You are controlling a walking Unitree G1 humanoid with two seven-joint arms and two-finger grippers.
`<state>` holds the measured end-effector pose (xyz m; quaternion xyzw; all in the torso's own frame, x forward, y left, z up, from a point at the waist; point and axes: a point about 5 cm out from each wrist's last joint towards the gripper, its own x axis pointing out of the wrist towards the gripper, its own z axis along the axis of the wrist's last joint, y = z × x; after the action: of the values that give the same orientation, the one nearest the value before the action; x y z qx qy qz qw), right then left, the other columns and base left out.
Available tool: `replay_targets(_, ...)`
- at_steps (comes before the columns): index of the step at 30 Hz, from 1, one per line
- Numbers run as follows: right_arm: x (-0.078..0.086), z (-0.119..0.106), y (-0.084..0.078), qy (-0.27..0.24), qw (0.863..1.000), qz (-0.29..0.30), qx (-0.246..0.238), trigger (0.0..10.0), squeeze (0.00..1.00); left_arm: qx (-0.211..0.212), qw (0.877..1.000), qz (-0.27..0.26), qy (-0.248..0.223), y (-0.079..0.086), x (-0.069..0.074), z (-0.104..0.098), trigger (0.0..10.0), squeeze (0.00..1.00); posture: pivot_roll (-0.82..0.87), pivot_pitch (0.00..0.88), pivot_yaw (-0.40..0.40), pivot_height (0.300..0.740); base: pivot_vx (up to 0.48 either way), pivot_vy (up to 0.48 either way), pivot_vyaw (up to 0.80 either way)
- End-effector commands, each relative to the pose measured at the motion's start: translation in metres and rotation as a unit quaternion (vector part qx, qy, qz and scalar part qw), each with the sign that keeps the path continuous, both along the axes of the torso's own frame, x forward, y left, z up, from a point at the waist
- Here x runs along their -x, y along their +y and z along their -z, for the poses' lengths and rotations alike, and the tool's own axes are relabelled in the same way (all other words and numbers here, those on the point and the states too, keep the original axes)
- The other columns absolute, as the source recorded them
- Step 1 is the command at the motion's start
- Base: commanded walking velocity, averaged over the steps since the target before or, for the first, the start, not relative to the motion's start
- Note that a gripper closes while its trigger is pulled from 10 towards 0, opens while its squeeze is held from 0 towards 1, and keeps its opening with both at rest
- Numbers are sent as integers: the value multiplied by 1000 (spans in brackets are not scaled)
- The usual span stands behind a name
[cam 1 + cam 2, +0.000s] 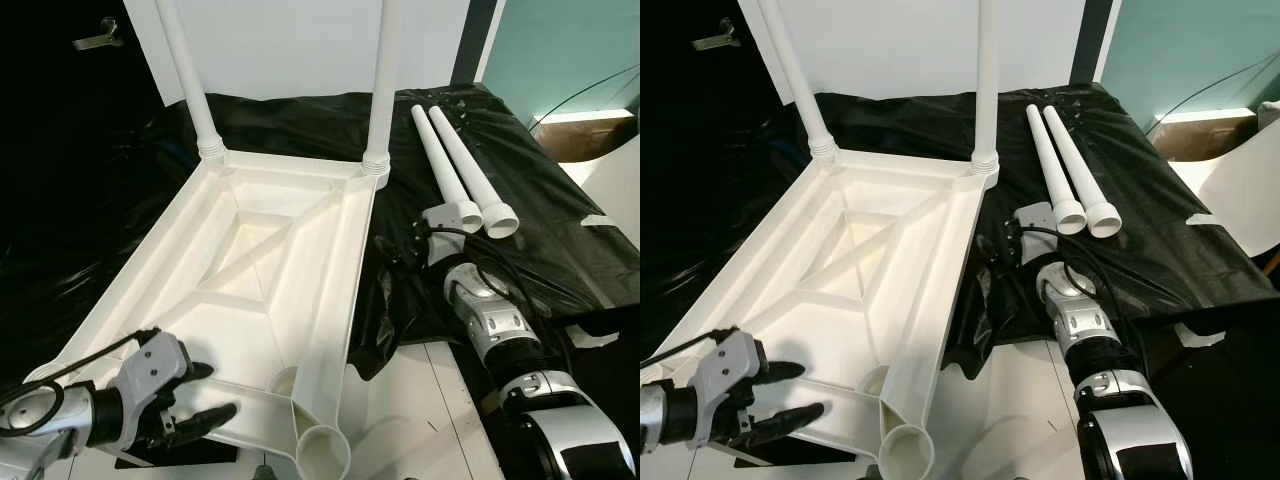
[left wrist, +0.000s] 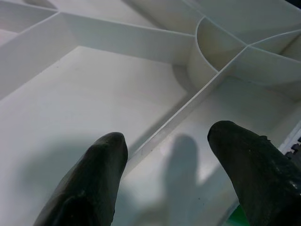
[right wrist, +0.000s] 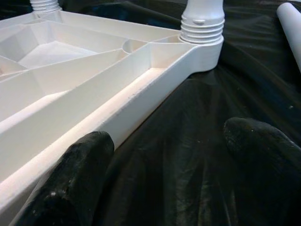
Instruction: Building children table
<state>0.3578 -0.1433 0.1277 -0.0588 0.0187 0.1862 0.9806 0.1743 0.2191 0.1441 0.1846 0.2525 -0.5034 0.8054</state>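
The white children's table top (image 1: 250, 300) lies upside down on a black sheet, ribs facing up. Two white legs (image 1: 190, 80) (image 1: 383, 90) stand screwed into its far corners. Two loose white legs (image 1: 445, 160) (image 1: 478, 175) lie side by side on the sheet to the right. My left gripper (image 1: 215, 392) hovers open just above the near-left part of the underside, its fingers (image 2: 101, 165) either side of a rib. My right gripper (image 3: 169, 155) is open low over the sheet beside the table's right edge, facing the far-right leg socket (image 3: 203, 42).
An empty round leg socket (image 1: 323, 450) sits at the table's near corner. The black plastic sheet (image 1: 540, 200) covers the work table under the children's table, with white floor (image 1: 420, 400) at the near edge. A white board (image 1: 290, 40) stands behind, and a white object (image 1: 610, 170) at the far right.
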Motion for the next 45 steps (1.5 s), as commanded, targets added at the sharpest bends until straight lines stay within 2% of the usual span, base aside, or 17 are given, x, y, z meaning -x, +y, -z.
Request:
replay_targets(1,3,3,0,9,1000,-3,3,10000,0,-4,999,40,17,-2,4,-1,10000,0,99,25,1,740,0,0,0)
replay_targets(11,3,-2,5,5,1000,-8,3,10000,0,-58,998,17,-23,-4,-11,8,10000,0,95,15,1,740,0,0,0)
replay_targets(13,3,-3,6,4,1000,-9,3,10000,0,-107,993,0,-41,-4,-22,16,10000,0,92,10,5,740,0,0,0)
replay_targets(16,4,-3,7,3,1000,-9,3,10000,0,-133,990,-18,-45,-2,-31,22,10000,0,84,7,12,740,0,0,0)
replay_targets(21,4,-4,3,3,1000,-2,6,10000,0,-125,991,-34,-38,-5,-37,21,9176,0,78,8,23,740,0,0,0)
replay_targets(22,5,-4,2,3,1000,1,6,10000,0,-122,991,-41,-39,-6,-39,20,2863,0,75,8,28,740,0,0,0)
replay_targets(25,5,-4,1,2,1000,4,6,10000,0,-122,990,-49,-42,-6,-42,20,2863,0,75,8,28,740,0,0,0)
replay_targets(26,5,-4,0,2,1000,7,6,10000,0,-117,990,-62,-43,-6,-46,19,0,0,71,8,31,740,0,0,0)
replay_targets(30,6,-4,-1,1,1000,16,4,10000,0,-110,986,-109,-61,-9,-63,15,0,0,65,9,39,740,0,0,0)
replay_targets(34,6,-5,-2,0,1000,23,1,10000,0,-104,984,-123,-77,-16,-70,15,0,0,65,9,39,740,0,0,0)
replay_targets(36,5,-6,-4,-2,1000,31,-2,10000,0,-89,982,-136,-97,-30,-78,13,0,0,61,15,42,740,0,0,0)
replay_targets(37,5,-6,-4,-3,999,35,-2,10000,0,-82,981,-137,-109,-37,-83,10,1020,0,65,18,39,740,0,0,0)
replay_targets(39,5,-7,-5,-3,999,36,-2,10000,0,-77,981,-137,-117,-41,-85,9,1020,0,65,18,39,740,0,0,0)
replay_targets(40,4,-7,-5,-3,999,40,-2,10000,0,-72,977,-139,-146,-51,-93,4,7725,0,65,18,39,740,0,0,0)
replay_targets(41,4,-7,-5,-3,999,40,-2,10000,0,-72,977,-139,-146,-51,-93,4,7725,0,65,18,39,740,0,0,0)
replay_targets(42,4,-7,-4,-4,999,42,-4,10000,0,-63,974,-143,-163,-59,-99,0,10000,0,69,23,35,740,0,0,0)
replay_targets(45,3,-8,-3,-8,998,56,-8,10000,0,-41,971,-137,-194,-82,-110,-8,10000,0,69,25,36,740,0,0,0)
